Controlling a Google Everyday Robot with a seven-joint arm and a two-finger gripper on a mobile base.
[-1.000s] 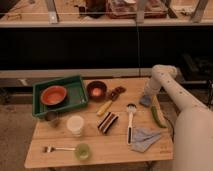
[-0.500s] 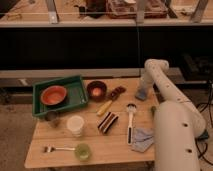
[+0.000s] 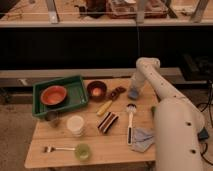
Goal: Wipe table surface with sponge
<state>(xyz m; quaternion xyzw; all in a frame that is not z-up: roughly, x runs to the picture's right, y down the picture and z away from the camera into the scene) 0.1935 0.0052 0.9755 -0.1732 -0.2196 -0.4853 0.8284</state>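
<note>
My arm has shifted a short way left in the upper centre-right of the frame over the last second. My claw [image 3: 134, 91] now sits low over the far right part of the tabletop [image 3: 60, 136], right of the small dark objects near the bowl.

A blue object, which I judge to be the sponge [image 3: 133, 94], lies directly under the claw, against the tabletop. Whether the claw grips it or only presses on it, I cannot tell.

Meaning for the task: the arm's travel across the far edge is consistent with a wiping stroke in progress. The centre and near part of the tabletop are crowded, so little free surface remains there for wiping.

Containers and contents:
- Green tray [image 3: 76, 97], upper left of the tabletop: holds an orange bowl [image 3: 53, 95]. The bowl's contents are not discernible.
- Dark bowl [image 3: 96, 90], just right of the tray: something pale shows inside; it cannot be identified.
- White cup [image 3: 75, 125], below the tray: interior not visible.
- Green cup [image 3: 82, 151], lower centre, beside a fork [image 3: 54, 148]: appears empty.

Other items: a yellow-handled tool [image 3: 104, 107] at centre, a striped object [image 3: 108, 122] below it, a brush [image 3: 131, 120] and a blue cloth [image 3: 143, 138] at lower right, next to my base.
</note>
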